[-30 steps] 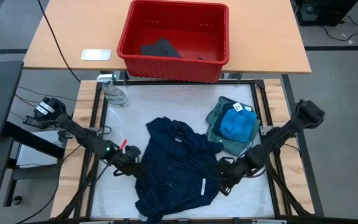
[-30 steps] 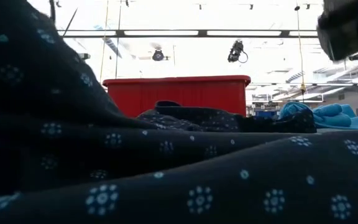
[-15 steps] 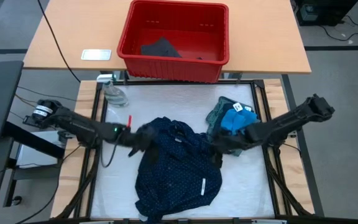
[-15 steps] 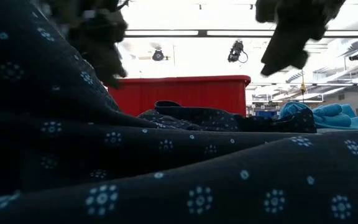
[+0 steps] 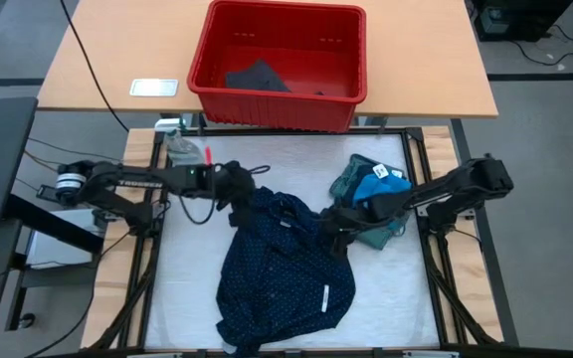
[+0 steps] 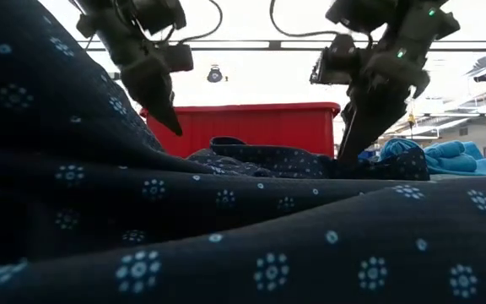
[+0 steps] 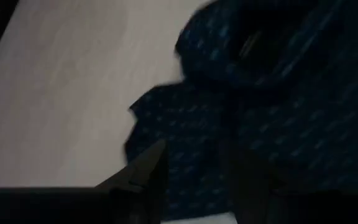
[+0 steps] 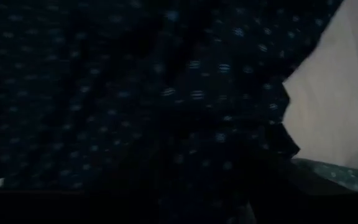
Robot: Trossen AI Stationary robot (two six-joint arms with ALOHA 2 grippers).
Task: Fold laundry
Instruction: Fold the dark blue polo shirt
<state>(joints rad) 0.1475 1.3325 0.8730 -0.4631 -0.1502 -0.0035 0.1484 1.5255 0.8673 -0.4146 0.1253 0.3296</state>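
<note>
The navy dotted shirt point(image 5: 285, 267) lies spread on the white pad point(image 5: 187, 293) and fills the foreground of the low view point(image 6: 226, 236). My left gripper point(image 5: 239, 199) hangs open above the shirt's far left corner point(image 7: 166, 118), clear of the cloth point(image 6: 175, 128). My right gripper point(image 5: 334, 237) points down at the shirt's far right edge point(image 6: 342, 152); whether it touches the cloth I cannot tell. A bright blue piece point(image 5: 381, 194) lies on a grey-green shirt point(image 5: 351, 217) at the far right.
A red bin point(image 5: 277, 60) holding a dark garment point(image 5: 257, 78) stands on the wooden table beyond the pad. A clear spray bottle is at the pad's far left corner. Bare pad shows on the left and in the near right corner.
Both grippers have left the shirt's near sides and swung toward the far edge. The left one has risen and gone to the shirt's far left corner. The right one has gone to the far right edge, beside the folded pile. The shirt has stayed spread where it was.
</note>
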